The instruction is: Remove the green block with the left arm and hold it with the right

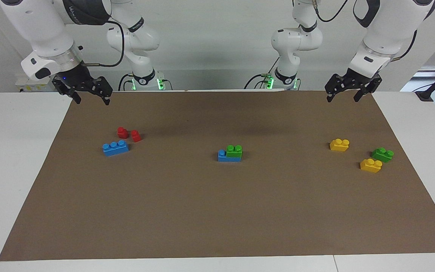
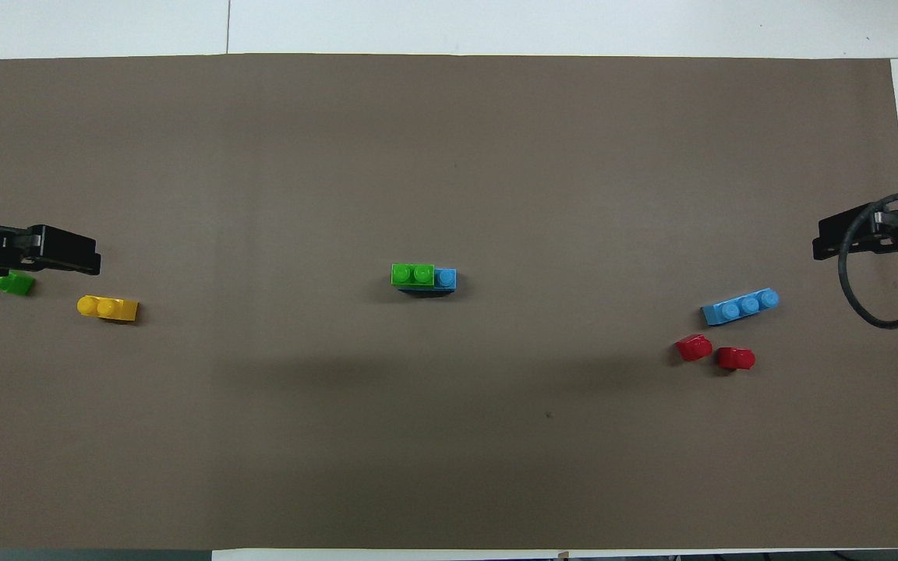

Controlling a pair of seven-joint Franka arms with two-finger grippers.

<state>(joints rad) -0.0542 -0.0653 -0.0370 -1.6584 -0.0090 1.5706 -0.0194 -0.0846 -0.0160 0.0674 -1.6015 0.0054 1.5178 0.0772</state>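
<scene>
The green block point(image 1: 234, 151) point(image 2: 412, 274), bright green with two studs, sits on top of a blue brick point(image 1: 224, 156) point(image 2: 446, 278) in the middle of the brown mat. It covers all but one of the blue brick's studs. My left gripper point(image 1: 343, 100) point(image 2: 95, 263) hangs open near the middle of the mat's edge at the left arm's end, well away from the stack. My right gripper point(image 1: 92, 102) point(image 2: 818, 238) hangs open near the middle of the mat's edge at the right arm's end. Neither gripper holds anything.
Toward the left arm's end lie two yellow bricks point(image 1: 339, 144) point(image 1: 370, 165) and a darker green brick point(image 1: 382, 154). Toward the right arm's end lie a loose blue brick point(image 1: 115, 147) and two small red pieces point(image 1: 122, 132) point(image 1: 136, 135). The mat point(image 1: 217, 211) covers most of the white table.
</scene>
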